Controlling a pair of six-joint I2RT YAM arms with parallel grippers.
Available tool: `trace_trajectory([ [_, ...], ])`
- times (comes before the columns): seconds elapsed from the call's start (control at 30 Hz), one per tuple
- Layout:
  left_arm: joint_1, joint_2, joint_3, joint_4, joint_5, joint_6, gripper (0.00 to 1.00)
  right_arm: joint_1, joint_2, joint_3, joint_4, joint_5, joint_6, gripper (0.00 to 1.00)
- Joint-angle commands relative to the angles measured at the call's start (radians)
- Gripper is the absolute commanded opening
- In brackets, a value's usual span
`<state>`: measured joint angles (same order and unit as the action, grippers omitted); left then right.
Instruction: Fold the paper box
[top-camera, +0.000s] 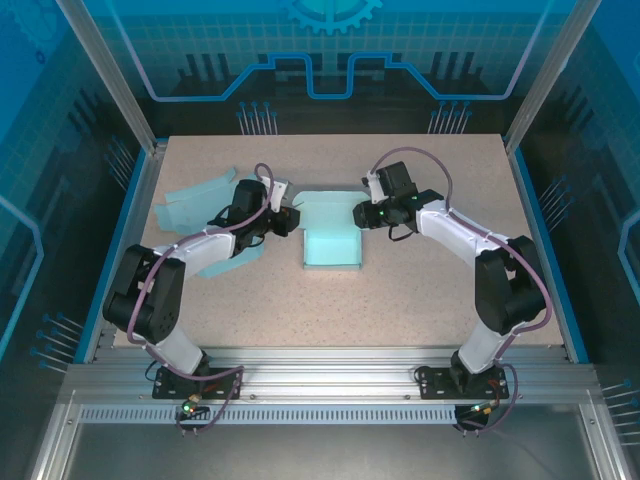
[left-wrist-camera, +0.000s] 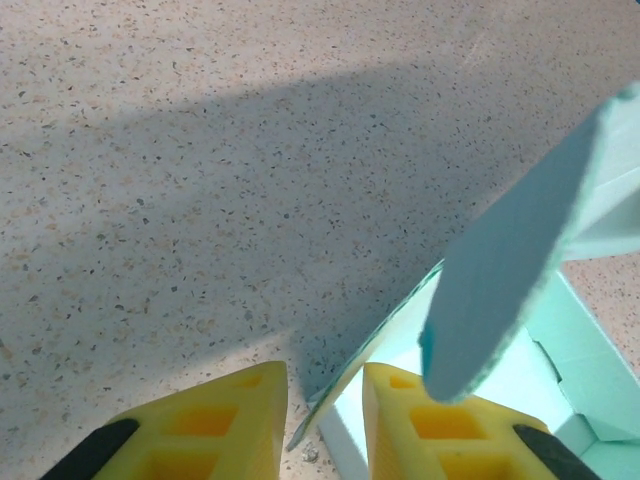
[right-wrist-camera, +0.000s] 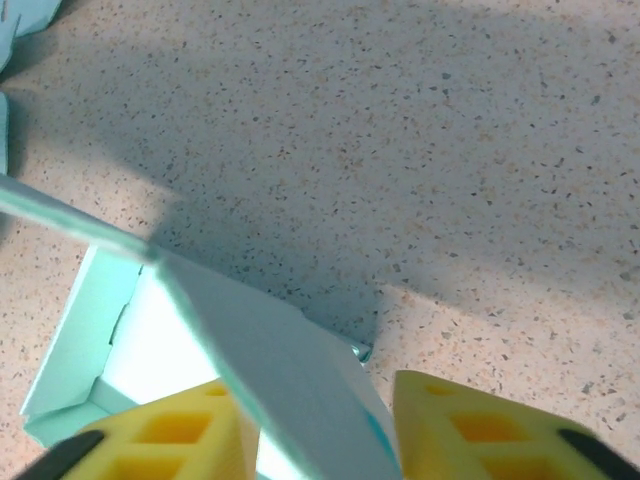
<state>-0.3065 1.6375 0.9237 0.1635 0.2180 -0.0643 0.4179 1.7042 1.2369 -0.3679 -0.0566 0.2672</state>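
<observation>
The pale teal paper box (top-camera: 331, 237) lies partly folded mid-table, between both arms. My left gripper (top-camera: 291, 220) is at the box's back left corner. In the left wrist view a thin wall (left-wrist-camera: 385, 325) stands between the yellow fingers (left-wrist-camera: 235, 420) of the left gripper (left-wrist-camera: 325, 372), with gaps on both sides, so it is open. A rounded flap (left-wrist-camera: 510, 260) leans over the box floor. My right gripper (top-camera: 361, 213) is at the back right corner. In the right wrist view a raised panel (right-wrist-camera: 285, 365) slants between the open right gripper (right-wrist-camera: 315, 382) fingers, close to the left finger.
One flat teal box blank lies on the table's back left, under the left arm; a corner of it is visible. Blue rails (top-camera: 538, 230) and aluminium posts border the speckled table (top-camera: 420, 290). Bare surface lies in front of the box.
</observation>
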Motion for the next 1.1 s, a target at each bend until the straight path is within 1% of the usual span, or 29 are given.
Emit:
trace_trajectory([
  [0.0,-0.025,0.003,0.035,0.013,0.003,-0.031,0.25,0.030,-0.013,-0.001,0.014,0.023,0.009,0.30],
  [0.07,-0.042,0.001,0.043,0.005,-0.005,-0.055,0.24,0.040,-0.021,-0.004,0.009,0.050,0.017,0.25],
  [0.13,-0.064,-0.002,0.047,0.000,-0.034,-0.087,0.22,0.051,-0.029,-0.012,0.009,0.072,0.030,0.22],
  [0.27,-0.110,-0.006,0.043,0.022,-0.104,-0.194,0.15,0.083,-0.049,-0.032,0.013,0.150,0.065,0.14],
  [0.4,-0.169,-0.008,0.045,0.042,-0.187,-0.270,0.14,0.115,-0.071,-0.052,0.012,0.238,0.098,0.05],
  [0.47,-0.200,-0.004,0.048,0.057,-0.227,-0.306,0.14,0.126,-0.087,-0.063,0.018,0.277,0.109,0.02],
  [0.6,-0.242,0.016,0.062,0.102,-0.259,-0.360,0.15,0.131,-0.130,-0.100,0.051,0.319,0.130,0.00],
  [0.73,-0.277,0.052,0.094,0.128,-0.282,-0.387,0.16,0.130,-0.161,-0.134,0.101,0.352,0.128,0.00],
  [0.93,-0.309,0.127,0.137,0.159,-0.306,-0.428,0.19,0.132,-0.130,-0.128,0.130,0.370,0.131,0.00],
  [1.07,-0.328,0.166,0.119,0.175,-0.307,-0.448,0.19,0.134,-0.112,-0.154,0.159,0.363,0.165,0.00],
])
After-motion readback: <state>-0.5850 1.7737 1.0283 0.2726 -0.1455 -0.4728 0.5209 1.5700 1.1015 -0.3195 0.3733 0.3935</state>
